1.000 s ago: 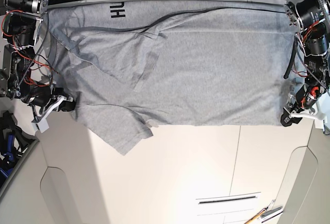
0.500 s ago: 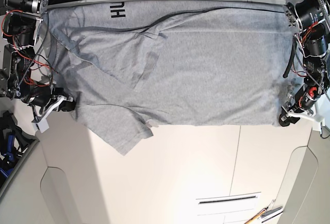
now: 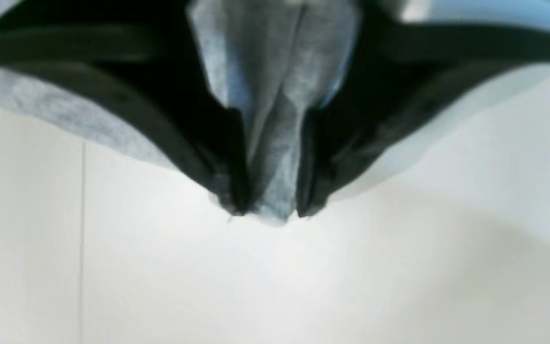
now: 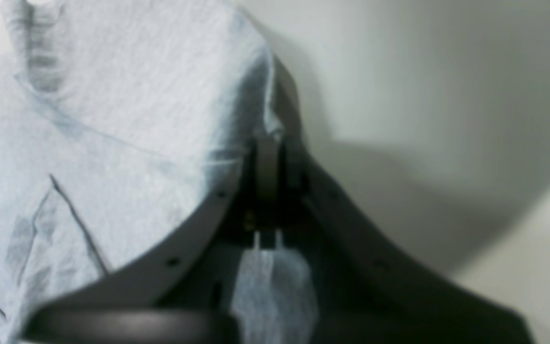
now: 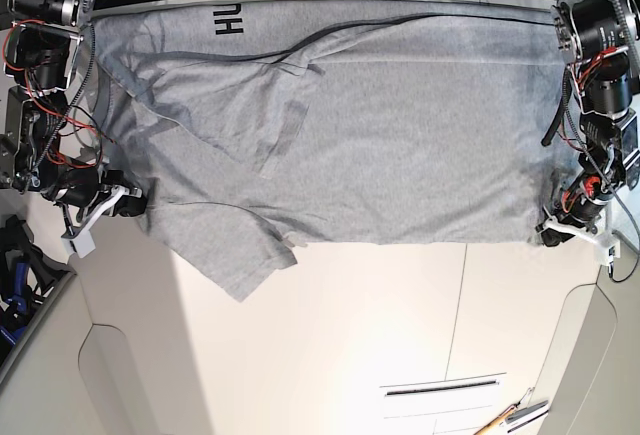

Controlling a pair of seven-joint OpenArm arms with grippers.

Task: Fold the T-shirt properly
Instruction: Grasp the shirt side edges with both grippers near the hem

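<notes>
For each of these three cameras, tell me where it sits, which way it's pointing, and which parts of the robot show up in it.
Base: overhead, looking down on the white table and the spread T-shirt; both arms show, right gripper at its left edge, left gripper at its right.
Left wrist: on the left arm, looking along its black fingers, which pinch a fold of the T-shirt's edge over the table.
Right wrist: on the right arm, looking along its shut jaws, clamped on the shirt's cloth.
Shared: all three show the grey shirt and the table.
</notes>
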